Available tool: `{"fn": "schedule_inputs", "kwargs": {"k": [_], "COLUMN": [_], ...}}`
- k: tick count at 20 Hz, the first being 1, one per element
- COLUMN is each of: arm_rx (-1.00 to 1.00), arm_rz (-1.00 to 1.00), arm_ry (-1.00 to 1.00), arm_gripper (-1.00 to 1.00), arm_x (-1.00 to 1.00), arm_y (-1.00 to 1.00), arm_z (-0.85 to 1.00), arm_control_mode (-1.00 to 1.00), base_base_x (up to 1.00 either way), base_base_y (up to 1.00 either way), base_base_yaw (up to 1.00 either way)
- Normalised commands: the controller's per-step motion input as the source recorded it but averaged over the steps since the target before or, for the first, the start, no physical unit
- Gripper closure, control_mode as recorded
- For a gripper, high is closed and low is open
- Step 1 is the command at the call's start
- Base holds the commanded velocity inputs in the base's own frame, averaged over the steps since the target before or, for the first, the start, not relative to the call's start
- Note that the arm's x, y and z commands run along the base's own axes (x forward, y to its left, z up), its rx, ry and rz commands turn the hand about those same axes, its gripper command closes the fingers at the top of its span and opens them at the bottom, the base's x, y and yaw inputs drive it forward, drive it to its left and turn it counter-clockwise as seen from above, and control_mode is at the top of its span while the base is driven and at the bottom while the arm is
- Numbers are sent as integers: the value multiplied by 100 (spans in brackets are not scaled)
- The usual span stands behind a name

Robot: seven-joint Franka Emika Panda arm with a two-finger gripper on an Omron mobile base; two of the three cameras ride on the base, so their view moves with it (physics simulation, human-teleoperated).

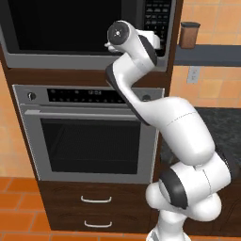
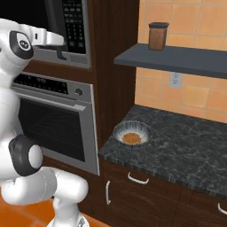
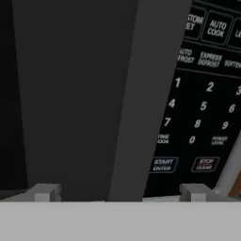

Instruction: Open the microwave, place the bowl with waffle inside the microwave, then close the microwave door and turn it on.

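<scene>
The gripper (image 3: 120,193) is raised close against the microwave (image 1: 70,33), its jaws spread wide and holding nothing, one fingertip (image 3: 44,192) before the microwave door (image 3: 75,94) and the other below the keypad (image 3: 202,113). The door is shut. The bowl (image 2: 132,133) sits on the dark speckled worktop (image 2: 186,146) to the right of the oven (image 2: 57,124), with the waffle (image 2: 131,138) lying inside it.
</scene>
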Motion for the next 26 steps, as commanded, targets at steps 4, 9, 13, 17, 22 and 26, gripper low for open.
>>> {"fn": "schedule_inputs", "kwargs": {"k": [4,9,13,17,22,26], "arm_rx": [0,0,0,3,13,9], "arm_rz": [0,0,1,5,10,25], "arm_ry": [-6,-4,-16,-17,-5,0], "arm_gripper": [-100,-100,100,100,100,100], "arm_x": [38,44,34,56,51,19], "arm_y": [0,-2,-44,-49,-19,54], "arm_z": [-1,-12,-43,-49,-28,-14], "arm_control_mode": [-100,-100,-100,-100,-100,-100], "base_base_x": [0,0,0,0,0,0], "base_base_y": [0,0,0,0,0,0], "base_base_yaw": [0,0,0,0,0,0]}}
